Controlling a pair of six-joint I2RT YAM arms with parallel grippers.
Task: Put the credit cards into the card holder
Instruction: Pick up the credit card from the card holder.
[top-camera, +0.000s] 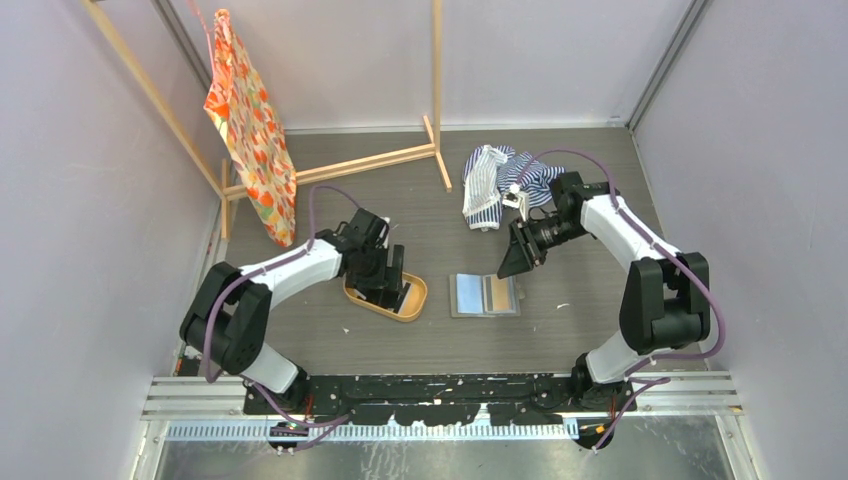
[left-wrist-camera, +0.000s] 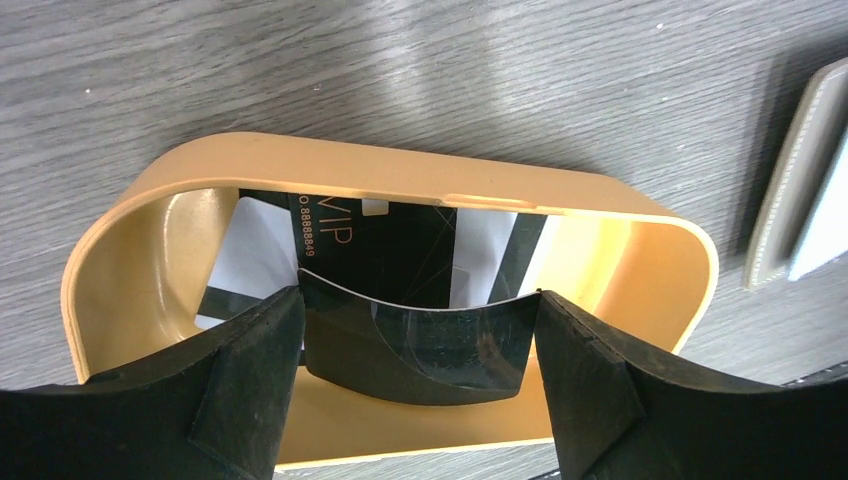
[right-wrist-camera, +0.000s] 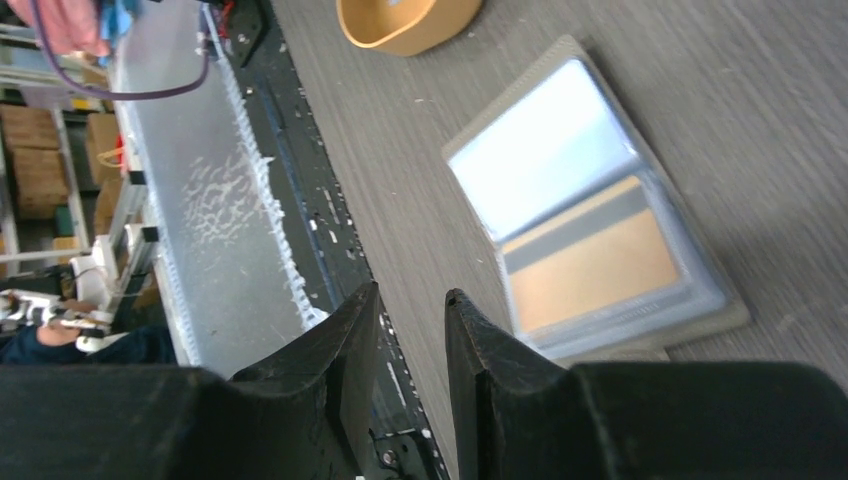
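Since the black card (left-wrist-camera: 420, 350) is bowed between the fingers (left-wrist-camera: 250, 380) of the left gripper (left-wrist-camera: 418, 312), pinched by two opposite edges inside the tray (left-wrist-camera: 400, 185), the step in hand looks like lifting it out for the card holder (top-camera: 485, 295). Under it in the tray lie more cards: another black one (left-wrist-camera: 390, 235) with pale lettering, and white ones (left-wrist-camera: 250, 255) showing to either side. The holder lies open on the table (left-wrist-camera: 300, 60) just to the right of the tray; an orange-tan card (right-wrist-camera: 595, 265) already sits in its clear pocket farther from the tray, and the pocket nearer the tray looks pale and free.

To do this well, the squeeze should get no tighter, since a card bent this far can spring out sideways. The lift should go straight up until the card clears the tray's wall, slowly enough that the cards underneath are not dragged along. After that the card wants a low, flat approach, one edge leading into the mouth of the free pocket; the right gripper (right-wrist-camera: 412, 298) could steady the holder if it slides.

The left gripper's jaws stand wide, about as far apart as the card is across, pads against both edges, holding it; whether the fingertips touch the tray's floor I cannot tell. The right gripper hovers above the table, farther from the tray than the holder; its jaws leave only a narrow gap, with nothing in it and nothing touched.
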